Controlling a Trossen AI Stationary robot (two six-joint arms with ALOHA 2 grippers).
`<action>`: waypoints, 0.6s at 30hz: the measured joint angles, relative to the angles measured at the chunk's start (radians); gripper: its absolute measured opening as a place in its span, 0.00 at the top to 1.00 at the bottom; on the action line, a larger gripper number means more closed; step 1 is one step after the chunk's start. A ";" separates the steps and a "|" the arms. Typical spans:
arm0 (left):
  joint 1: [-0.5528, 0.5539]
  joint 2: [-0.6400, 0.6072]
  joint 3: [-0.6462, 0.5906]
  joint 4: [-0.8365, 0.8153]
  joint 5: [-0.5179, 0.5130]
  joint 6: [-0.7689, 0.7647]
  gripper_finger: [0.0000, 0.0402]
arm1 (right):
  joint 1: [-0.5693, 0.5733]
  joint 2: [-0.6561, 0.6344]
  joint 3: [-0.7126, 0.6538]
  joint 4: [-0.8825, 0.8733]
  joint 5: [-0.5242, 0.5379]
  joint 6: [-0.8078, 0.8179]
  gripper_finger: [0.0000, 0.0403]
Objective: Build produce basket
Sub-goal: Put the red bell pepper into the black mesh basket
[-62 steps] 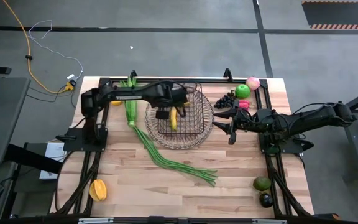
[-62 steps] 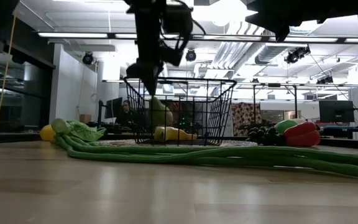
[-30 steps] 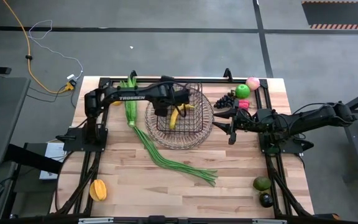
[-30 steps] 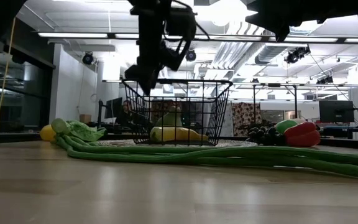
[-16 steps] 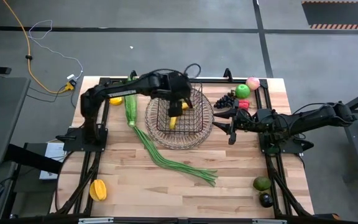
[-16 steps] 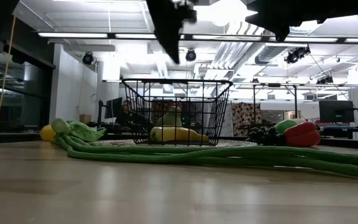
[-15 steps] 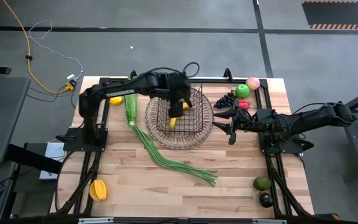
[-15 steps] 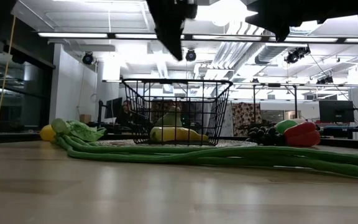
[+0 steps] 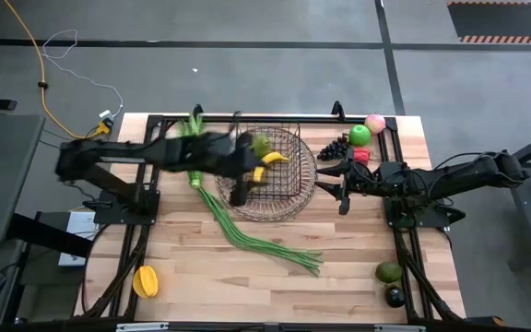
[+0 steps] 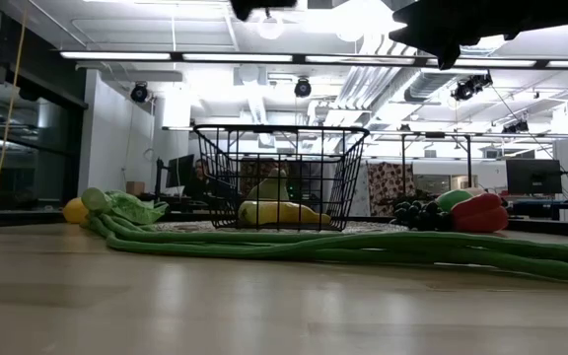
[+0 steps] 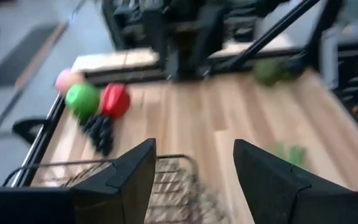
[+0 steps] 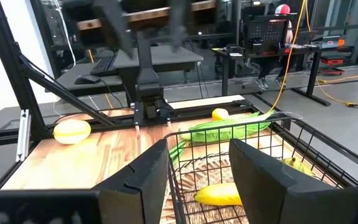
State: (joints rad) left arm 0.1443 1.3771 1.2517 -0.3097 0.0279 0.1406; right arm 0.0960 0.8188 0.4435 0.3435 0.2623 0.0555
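Left gripper hangs spread and empty above the dark wire-mesh basket, yellow banana inside. Right gripper parted, empty. I'd grab the long green beans mid-bundle.

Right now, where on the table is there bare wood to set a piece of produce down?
The widest bare patch lies between the starfruit at the near left and the long beans. Another lies between the beans' tips and the avocados. It is clear of the basket, grapes and apples.
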 joint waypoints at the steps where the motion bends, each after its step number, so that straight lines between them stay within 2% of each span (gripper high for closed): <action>1: -0.018 -0.040 -0.060 0.060 -0.001 -0.003 0.50 | 0.000 0.000 0.000 0.000 0.000 0.000 0.60; 6: -0.090 -0.240 -0.393 0.403 -0.024 -0.037 0.50 | 0.000 0.000 0.000 0.004 0.000 0.000 0.60; 11: -0.129 -0.412 -0.683 0.727 -0.110 -0.077 0.50 | 0.000 0.000 0.000 0.007 0.000 0.000 0.60; 14: -0.141 -0.487 -0.803 0.849 -0.146 -0.078 0.50 | 0.000 0.000 0.000 0.027 0.000 -0.003 0.60; 18: -0.149 -0.550 -0.900 0.944 -0.148 -0.092 0.50 | 0.000 0.000 0.000 0.099 0.000 -0.011 0.60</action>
State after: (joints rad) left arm -0.0045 0.8268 0.3516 0.6347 -0.1204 0.0484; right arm 0.0959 0.8192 0.4435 0.4427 0.2623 0.0446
